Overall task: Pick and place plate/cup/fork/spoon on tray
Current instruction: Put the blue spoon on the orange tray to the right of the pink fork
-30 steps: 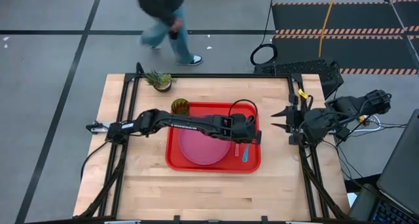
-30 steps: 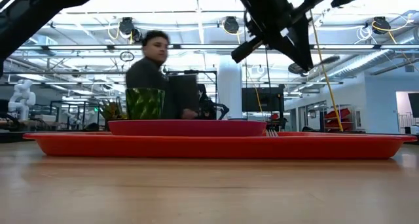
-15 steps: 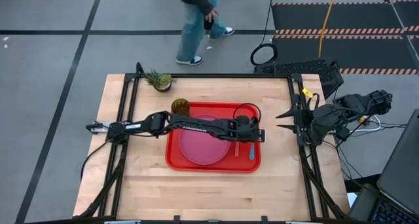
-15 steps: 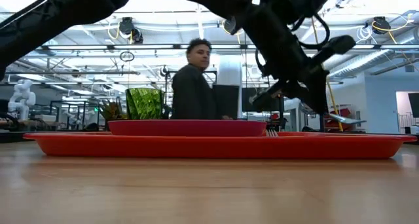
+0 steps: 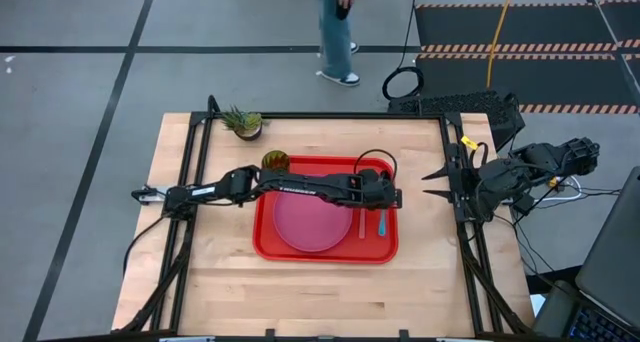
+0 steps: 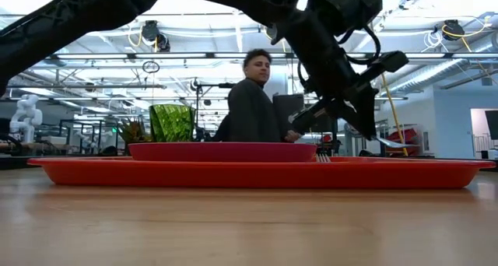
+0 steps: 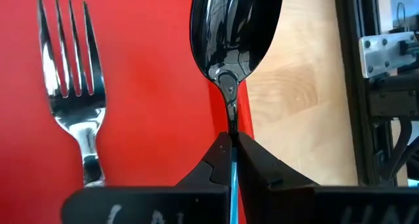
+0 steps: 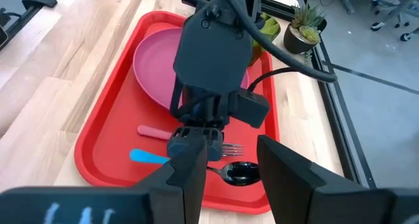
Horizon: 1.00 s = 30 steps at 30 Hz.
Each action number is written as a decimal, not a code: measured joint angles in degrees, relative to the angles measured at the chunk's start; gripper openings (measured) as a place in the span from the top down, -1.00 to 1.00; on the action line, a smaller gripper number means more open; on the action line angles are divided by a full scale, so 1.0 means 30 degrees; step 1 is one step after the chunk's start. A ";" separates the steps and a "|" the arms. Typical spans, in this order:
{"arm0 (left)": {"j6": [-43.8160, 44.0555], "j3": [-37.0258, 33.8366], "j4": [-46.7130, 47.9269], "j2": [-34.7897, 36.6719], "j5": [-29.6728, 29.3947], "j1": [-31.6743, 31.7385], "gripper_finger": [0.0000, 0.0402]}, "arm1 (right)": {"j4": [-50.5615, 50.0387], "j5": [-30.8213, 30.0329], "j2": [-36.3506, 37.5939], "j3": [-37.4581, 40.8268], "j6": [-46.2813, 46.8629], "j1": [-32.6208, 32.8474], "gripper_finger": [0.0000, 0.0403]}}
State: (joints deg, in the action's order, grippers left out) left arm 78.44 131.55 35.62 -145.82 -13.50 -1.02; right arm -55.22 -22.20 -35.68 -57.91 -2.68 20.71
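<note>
The red tray point(image 5: 266, 244) holds the pink plate point(image 5: 310, 222) and the fork point(image 5: 362, 222) with its red-pink handle. The green cup point(image 5: 275, 163) stands at the tray's far left corner. My left gripper point(image 5: 386, 200) reaches over the tray's right part and is shut on the spoon point(image 7: 234, 34), whose blue handle point(image 5: 381, 223) points toward the near edge, beside the fork point(image 7: 69, 86). My right gripper point(image 5: 432, 183) is open and empty at the table's right edge. My left gripper pinches the spoon between its two fingertips where the metal neck meets the blue handle point(image 7: 231, 129). The fingers come from above, pointing down. The spoon lies about level, low over the tray's right part, bowl point(image 8: 239, 173) by the right rim; whether it touches the tray I cannot tell.
A small potted plant point(image 5: 242, 122) stands at the table's far left corner. A black frame point(image 5: 455, 142) runs along the table's sides. A person point(image 5: 335, 32) walks on the floor beyond the far edge. Bare wood lies near and left of the tray.
My left gripper has come down toward the tray with the spoon and gone a little toward the table's right edge. The spoon has turned from slanted to nearly parallel with the fork. The person behind the table has walked toward the right.
</note>
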 joint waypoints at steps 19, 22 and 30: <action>0.1011 0.0000 0.0246 -0.0240 0.1050 0.0258 0.97 | 0.0007 0.0007 0.0007 0.0007 -0.0428 0.0000 0.35; 0.1046 0.0007 0.0254 -0.0226 0.1049 0.0181 0.97 | 0.0007 0.0007 0.0007 0.0007 -0.0357 0.0000 0.35; 0.1039 0.0007 0.1047 -0.0226 0.1049 0.0185 0.97 | 0.0014 0.0015 0.0007 0.0007 -0.0342 0.0000 0.35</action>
State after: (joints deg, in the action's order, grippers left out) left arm 81.56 131.57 38.76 -146.50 -10.35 -0.46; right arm -55.18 -22.15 -35.66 -57.89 -3.70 20.71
